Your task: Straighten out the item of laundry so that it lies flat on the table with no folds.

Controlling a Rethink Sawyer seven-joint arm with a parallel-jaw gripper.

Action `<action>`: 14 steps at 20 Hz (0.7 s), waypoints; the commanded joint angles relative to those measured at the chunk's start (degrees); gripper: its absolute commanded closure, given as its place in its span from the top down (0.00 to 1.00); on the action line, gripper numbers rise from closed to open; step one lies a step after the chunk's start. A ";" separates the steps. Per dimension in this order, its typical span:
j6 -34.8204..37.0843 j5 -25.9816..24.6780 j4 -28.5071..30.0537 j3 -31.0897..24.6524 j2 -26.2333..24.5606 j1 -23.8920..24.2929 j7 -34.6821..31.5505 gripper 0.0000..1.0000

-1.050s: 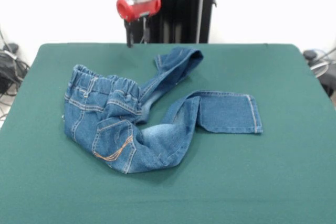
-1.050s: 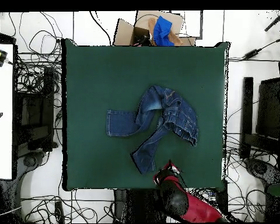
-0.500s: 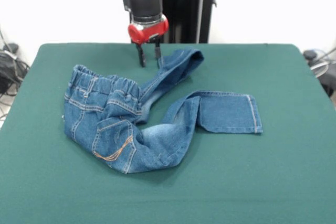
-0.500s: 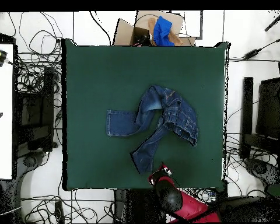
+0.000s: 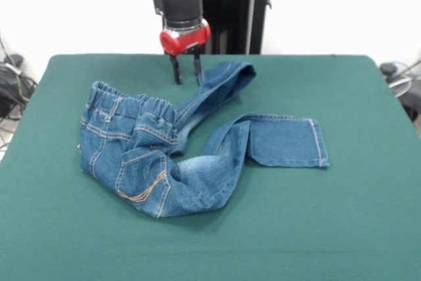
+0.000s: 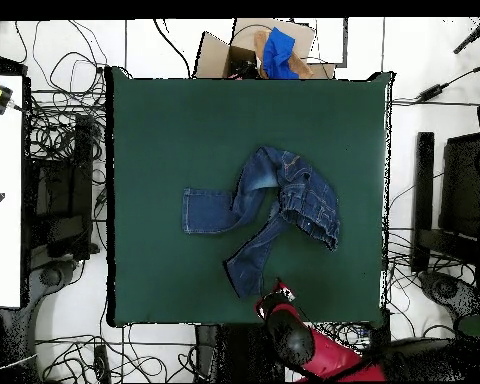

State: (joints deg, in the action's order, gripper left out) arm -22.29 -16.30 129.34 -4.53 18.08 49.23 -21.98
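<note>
The item of laundry [image 5: 177,143], a small pair of blue jeans, lies crumpled on the green table [image 5: 368,215]. Its waistband is bunched at the left of the front view, one leg runs to the far side and curls over, and the other bends right and ends flat. My gripper [image 5: 187,75] hangs open over the table's far part, its two fingers pointing down just left of the far leg's curled end, holding nothing. In the overhead view the jeans [image 6: 274,212] lie mid-table and the gripper [image 6: 273,298] sits by the lower leg end.
Outside the table's far edge, the overhead view has a cardboard box with blue cloth [image 6: 274,50] in it. Cables and equipment [image 6: 59,190] crowd the floor on both sides. A white surface [image 6: 2,190] stands at the left.
Between one second and half a second ago the gripper dropped lower and shifted toward the far leg's end. Since then it has held still. The jeans have not moved.
</note>
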 commanded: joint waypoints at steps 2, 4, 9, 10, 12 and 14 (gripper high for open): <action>-1.24 0.04 -10.32 -6.11 -7.12 -0.24 -18.47 1.00; -0.94 -0.27 -10.77 -6.32 -7.47 0.12 -18.31 1.00; -0.09 -0.55 -11.92 -6.82 -7.91 0.56 -18.03 1.00; -0.12 -0.64 -11.91 -6.79 -7.95 0.68 -18.05 1.00; -0.02 -0.53 -11.77 -6.67 -7.80 0.83 -18.12 1.00; 0.28 -0.36 -11.39 -6.86 -7.17 0.96 -18.18 1.00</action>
State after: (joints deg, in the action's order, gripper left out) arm -22.29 -17.69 129.12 -4.98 17.71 50.38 -21.98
